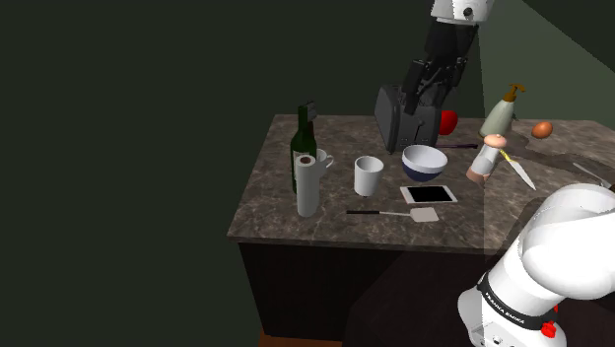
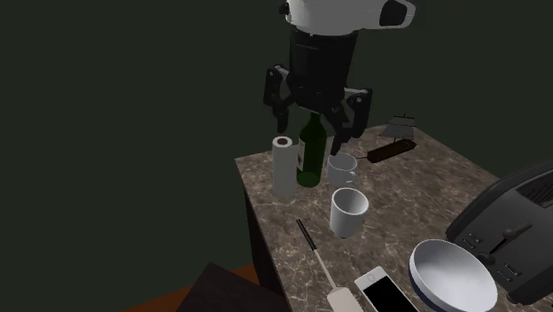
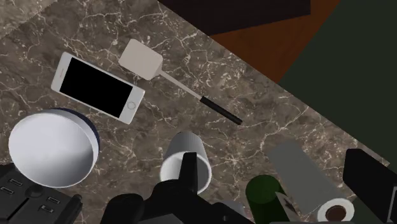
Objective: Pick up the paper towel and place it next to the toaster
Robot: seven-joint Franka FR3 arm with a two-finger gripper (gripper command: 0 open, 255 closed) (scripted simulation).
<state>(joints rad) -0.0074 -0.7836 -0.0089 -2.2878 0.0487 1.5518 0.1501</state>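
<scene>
Shoulder view, left to right: the paper towel [image 1: 308,184] stands upright near the nine o'clock edge of the worktop [image 1: 266,212]. A green bottle [image 1: 304,143] is just beside it at its twelve o'clock, and a white cup [image 1: 369,175] is at its three o'clock. Farther along lie a spatula [image 1: 392,212], a phone [image 1: 429,194] and a bowl [image 1: 425,162], with the dark toaster [image 1: 402,116] at the bowl's eleven o'clock. The claw [image 2: 312,135] hangs high over the worktop, its two fingers spread wide with nothing between them. The roll looks light and soft. Being tall and narrow, it would likely tip easily and dent under a hard squeeze. I judge the best hold is across the middle of its side, closing gently until the layers firm up against the core. The bottle is so near that a careless finger could knock it over. The worktop is dark veined stone on a dark cabinet, and fairly crowded. Bare stone at the toaster's nine o'clock looks roomy enough to take the roll. The walls are dull dark green, paler toward three o'clock.
</scene>
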